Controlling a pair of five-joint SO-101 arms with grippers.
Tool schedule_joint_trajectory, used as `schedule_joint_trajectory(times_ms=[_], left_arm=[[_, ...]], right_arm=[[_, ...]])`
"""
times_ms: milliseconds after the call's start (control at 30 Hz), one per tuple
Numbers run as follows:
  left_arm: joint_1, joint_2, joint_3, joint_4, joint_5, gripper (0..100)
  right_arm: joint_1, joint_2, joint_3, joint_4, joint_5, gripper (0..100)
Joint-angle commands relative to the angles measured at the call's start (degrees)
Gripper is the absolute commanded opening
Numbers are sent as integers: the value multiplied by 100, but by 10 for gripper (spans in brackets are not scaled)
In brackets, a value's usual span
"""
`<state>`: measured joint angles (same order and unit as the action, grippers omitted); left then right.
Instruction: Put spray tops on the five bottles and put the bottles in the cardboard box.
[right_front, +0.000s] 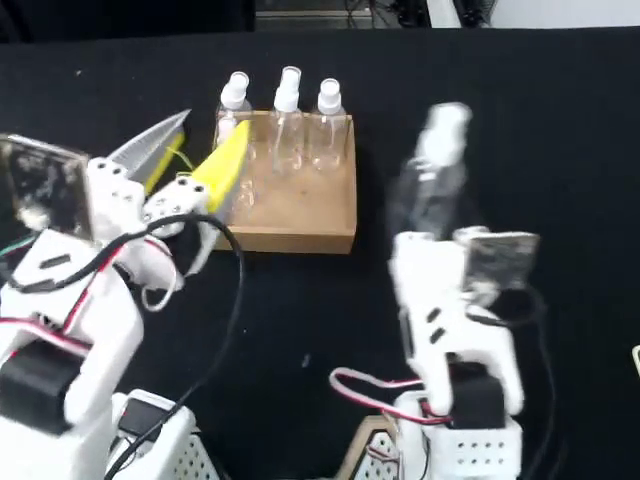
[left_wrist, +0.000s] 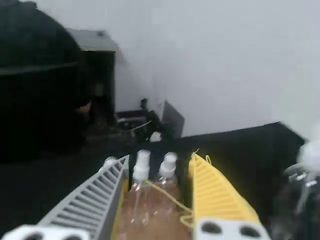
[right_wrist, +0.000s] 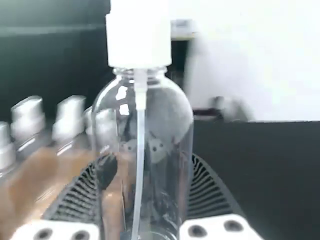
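The cardboard box (right_front: 300, 215) sits at mid-table. Three clear bottles with white spray tops (right_front: 289, 92) stand along its far wall. My left gripper (right_front: 212, 130) hangs open over the box's left part, one grey and one yellow finger, with nothing between them. In the left wrist view that gripper (left_wrist: 160, 160) frames the capped bottles (left_wrist: 141, 172). Right of the box, my right gripper (right_front: 435, 205) is shut on a clear bottle (right_front: 440, 160) with a spray top, held upright above the table. In the right wrist view this bottle (right_wrist: 145, 130) stands between the black fingers (right_wrist: 207, 185).
The black tablecloth (right_front: 560, 120) spreads around the box, with open room to the right and in front. Both white arm bases (right_front: 460, 440) stand at the near edge, trailing cables. In the right wrist view several white tops (right_wrist: 70, 117) show in the box (right_wrist: 30, 175).
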<state>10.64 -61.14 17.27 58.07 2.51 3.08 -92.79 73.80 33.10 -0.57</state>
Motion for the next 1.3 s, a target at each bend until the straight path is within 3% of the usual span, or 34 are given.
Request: schedule_joint_trajectory(times_ms=[0,133,267,533,967,1267], left_arm=[[-840,-62,374,193,-97,173],[-1376,-88,1121,185,-97,173],[-1604,-88,1481,185,-97,173],[-1604,-88,1604,185,-97,173],[-1578,-88,1613,193,-97,173],[-1560,-88,1613,193,-97,173]], right_arm=[[1002,163,-769,-149,97,11],[1380,1358,-1042,-782,563,11],[1776,2985,-892,-2268,563,11],[2321,5807,-31,-6013,563,10],[2927,9895,-558,-9653,563,10],[2980,11864,-901,-12132,607,10]])
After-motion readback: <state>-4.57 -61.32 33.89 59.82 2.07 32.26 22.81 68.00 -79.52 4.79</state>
